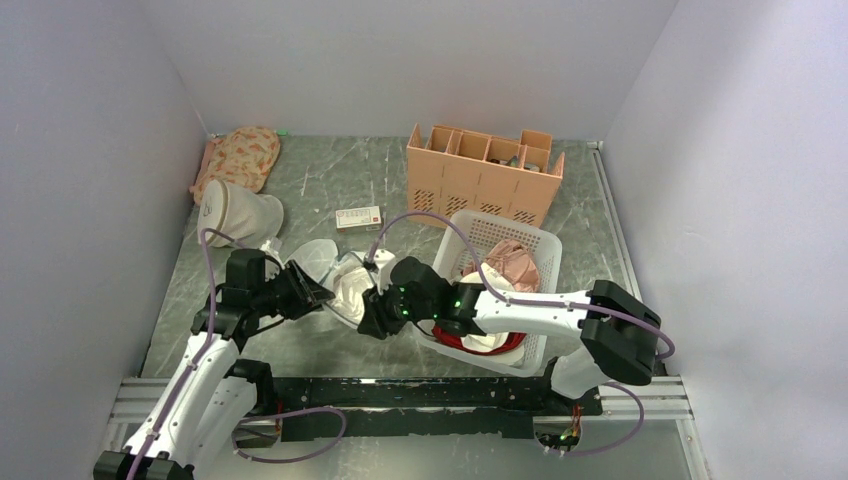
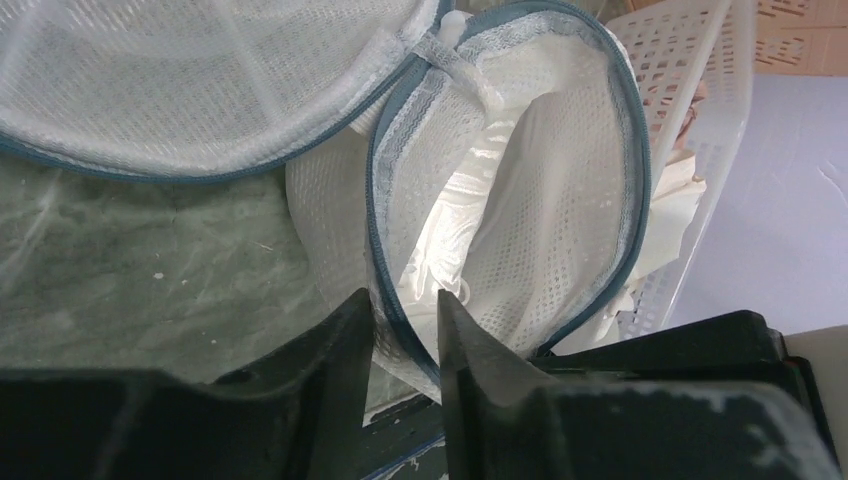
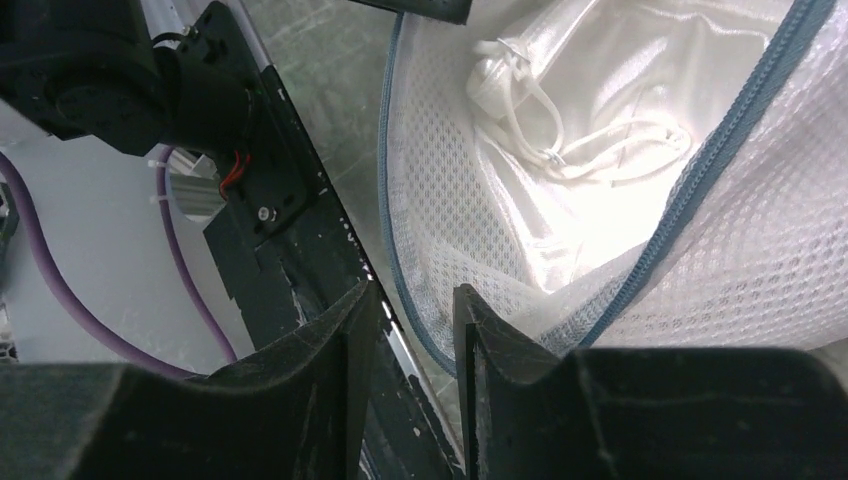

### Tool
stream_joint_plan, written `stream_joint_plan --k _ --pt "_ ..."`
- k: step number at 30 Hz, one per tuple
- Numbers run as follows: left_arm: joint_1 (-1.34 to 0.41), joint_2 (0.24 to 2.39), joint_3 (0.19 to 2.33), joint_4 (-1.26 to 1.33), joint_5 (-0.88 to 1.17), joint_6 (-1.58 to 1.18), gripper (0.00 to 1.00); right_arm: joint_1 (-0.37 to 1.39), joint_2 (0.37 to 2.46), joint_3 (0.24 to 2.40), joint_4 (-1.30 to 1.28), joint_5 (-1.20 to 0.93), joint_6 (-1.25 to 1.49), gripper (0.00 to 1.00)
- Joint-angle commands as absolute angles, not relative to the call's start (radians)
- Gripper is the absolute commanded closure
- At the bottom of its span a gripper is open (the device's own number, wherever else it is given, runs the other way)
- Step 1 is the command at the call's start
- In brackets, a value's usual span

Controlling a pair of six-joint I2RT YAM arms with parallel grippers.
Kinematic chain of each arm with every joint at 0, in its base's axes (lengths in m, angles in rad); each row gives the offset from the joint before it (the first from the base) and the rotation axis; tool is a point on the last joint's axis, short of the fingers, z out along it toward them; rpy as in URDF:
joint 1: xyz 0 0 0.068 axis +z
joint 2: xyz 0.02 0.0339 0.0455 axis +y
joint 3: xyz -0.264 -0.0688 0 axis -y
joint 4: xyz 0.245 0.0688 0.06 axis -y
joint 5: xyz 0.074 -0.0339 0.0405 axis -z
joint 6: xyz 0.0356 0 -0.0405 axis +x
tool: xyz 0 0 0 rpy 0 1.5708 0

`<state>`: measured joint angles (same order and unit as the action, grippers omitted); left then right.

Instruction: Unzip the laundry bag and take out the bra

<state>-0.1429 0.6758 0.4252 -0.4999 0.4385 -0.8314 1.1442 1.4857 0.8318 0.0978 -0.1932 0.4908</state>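
The laundry bag (image 1: 318, 256) lies unzipped between my two grippers, with its round mesh lid folded back to the left (image 2: 190, 80). The grey-blue zipper rim (image 2: 375, 200) frames the opening. The white bra (image 3: 560, 130) lies inside with its thin straps showing, and is also seen in the left wrist view (image 2: 450, 230). My left gripper (image 1: 322, 292) (image 2: 405, 310) is closing on the near rim of the bag. My right gripper (image 1: 368, 322) (image 3: 415, 305) is slightly open, and the rim (image 3: 400, 250) runs between its fingers.
A white plastic basket (image 1: 545, 250) at the right holds a pink garment (image 1: 512, 265) and a red one (image 1: 470, 342). An orange crate (image 1: 480, 175) stands behind it. A cream bag with a logo (image 1: 240, 212), a floral pouch (image 1: 240, 155) and a small box (image 1: 359, 217) lie at the back left.
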Motion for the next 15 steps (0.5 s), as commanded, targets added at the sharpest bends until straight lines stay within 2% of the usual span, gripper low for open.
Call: stream_joint_plan --k 1,8,15 --pt "-0.136 0.653 0.412 -0.476 0.489 -0.857 0.64 1.151 1.487 0.81 0.153 -0.182 0.539 0.66" --pt "-0.137 0.63 0.413 -0.469 0.507 -0.845 0.91 1.153 1.489 0.86 0.127 -0.143 0.529 0.62" --pt "-0.137 0.62 0.416 -0.422 0.546 -0.829 0.93 1.151 1.479 0.918 0.077 0.001 0.522 0.59"
